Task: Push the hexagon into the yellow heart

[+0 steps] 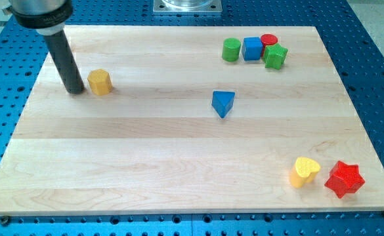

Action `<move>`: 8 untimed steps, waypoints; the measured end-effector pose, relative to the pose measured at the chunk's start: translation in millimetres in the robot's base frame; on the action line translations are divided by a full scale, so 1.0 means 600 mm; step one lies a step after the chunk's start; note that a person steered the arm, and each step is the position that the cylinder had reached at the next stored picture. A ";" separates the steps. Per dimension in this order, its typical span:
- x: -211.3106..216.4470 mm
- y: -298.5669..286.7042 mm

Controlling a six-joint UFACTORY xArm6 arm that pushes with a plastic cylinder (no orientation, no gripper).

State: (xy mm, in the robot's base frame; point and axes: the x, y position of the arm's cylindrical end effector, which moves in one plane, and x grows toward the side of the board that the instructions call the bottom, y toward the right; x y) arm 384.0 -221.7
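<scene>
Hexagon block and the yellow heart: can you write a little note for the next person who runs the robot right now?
My tip: end of the dark rod, down on the wooden board, just to the view's left of the yellow-orange hexagon block, very close; contact cannot be told.
Yellow heart block: far off near the view's bottom right, beside the red star block.
Blue triangular block: roughly on the line between hexagon and heart.
Done: the tip is lined up behind the hexagon.
Left: the whole push across the board, probably steering past the blue block.
</scene>
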 end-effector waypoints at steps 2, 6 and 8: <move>-0.013 0.155; 0.059 0.351; 0.062 0.396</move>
State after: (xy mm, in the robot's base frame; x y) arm 421.0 15.8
